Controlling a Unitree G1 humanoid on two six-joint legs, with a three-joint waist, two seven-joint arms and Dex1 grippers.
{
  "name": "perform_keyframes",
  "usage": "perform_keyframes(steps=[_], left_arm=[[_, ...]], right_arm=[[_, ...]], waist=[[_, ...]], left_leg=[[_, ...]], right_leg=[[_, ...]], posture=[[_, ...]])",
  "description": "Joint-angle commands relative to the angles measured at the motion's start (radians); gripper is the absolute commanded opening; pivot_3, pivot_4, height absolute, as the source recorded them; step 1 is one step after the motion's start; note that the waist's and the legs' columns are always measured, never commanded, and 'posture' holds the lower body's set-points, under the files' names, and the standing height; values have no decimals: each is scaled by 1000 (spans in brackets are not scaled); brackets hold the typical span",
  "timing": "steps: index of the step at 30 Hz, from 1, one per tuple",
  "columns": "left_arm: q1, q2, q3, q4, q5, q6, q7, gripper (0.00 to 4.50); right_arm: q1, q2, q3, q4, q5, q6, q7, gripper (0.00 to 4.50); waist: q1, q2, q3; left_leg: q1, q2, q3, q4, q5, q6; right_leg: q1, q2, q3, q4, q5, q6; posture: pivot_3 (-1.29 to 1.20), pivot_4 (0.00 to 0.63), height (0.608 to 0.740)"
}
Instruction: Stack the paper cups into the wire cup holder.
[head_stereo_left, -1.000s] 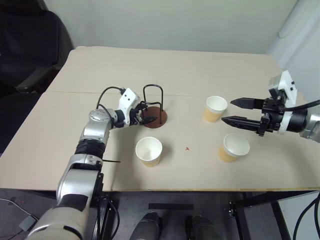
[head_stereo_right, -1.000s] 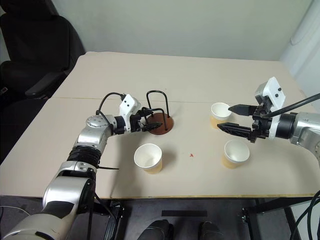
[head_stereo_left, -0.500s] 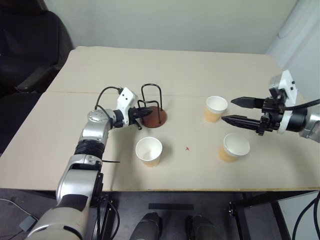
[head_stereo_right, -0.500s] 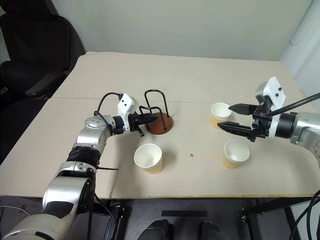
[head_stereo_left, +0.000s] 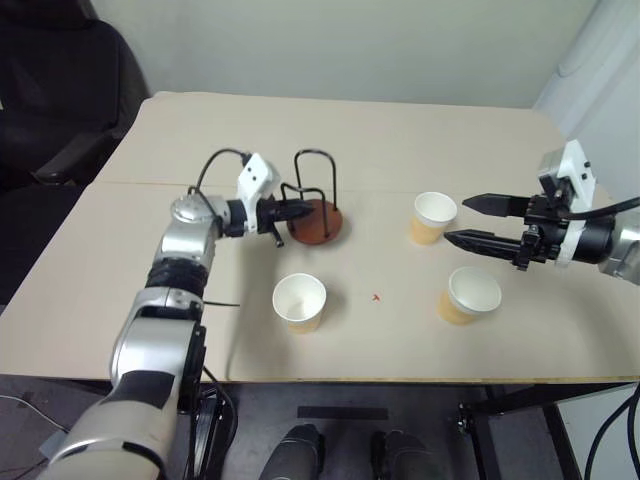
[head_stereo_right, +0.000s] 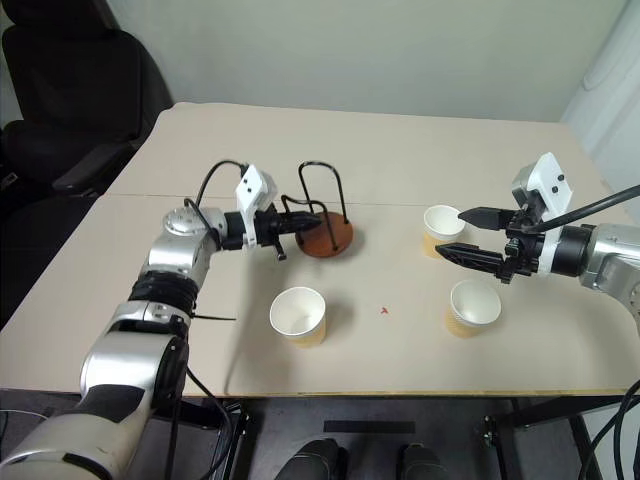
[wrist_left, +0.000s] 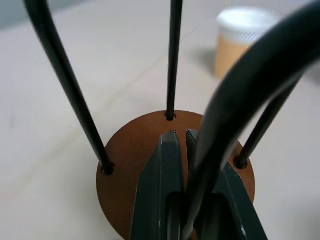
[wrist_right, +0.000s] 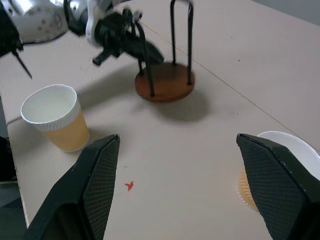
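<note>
Two claws showing: left claw (head_stereo_left: 300, 209) clamping a wire loop of the wire cup holder (head_stereo_left: 315, 205). Right claw (head_stereo_left: 465, 220) gaping empty beside two paper cups (head_stereo_left: 432, 218), the third sitting near the holder.

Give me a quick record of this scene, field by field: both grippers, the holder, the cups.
left gripper: shut on a wire loop of the wire cup holder
right gripper: open, holding nothing, beside the far cup
wire cup holder: no cups in it yet
paper cups: three, all upright on the table; near cup, far cup, right cup
</note>
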Motion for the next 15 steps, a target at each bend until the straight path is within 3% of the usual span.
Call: perform_keyframes(steps=[1, 6, 15], left_arm=[[-86, -1, 3, 26, 2, -18, -24, 72], [-171, -69, -24, 31, -14, 13, -127, 72], [-168, -145, -87, -2, -6, 33, -264, 72]], right_arm=[[-2, -22, -46, -35, 15, 0, 0, 3781], [29, -32, -83, -82, 44, 25, -17, 3781], [77, -58, -153, -132, 80, 68, -44, 3781]], waist=[[-1, 0, 0], [4, 0, 0], [0, 0, 0]], left_leg=[[0, 0, 0, 0, 0, 0], [-1, 0, 0, -1, 0, 0], [-1, 0, 1, -1, 0, 0]], right_leg=[[0, 0, 0, 0, 0, 0], [0, 0, 0, 0, 0, 0], [0, 0, 0, 0, 0, 1]], posture=[[0, 150, 740], [0, 150, 740], [0, 150, 740]])
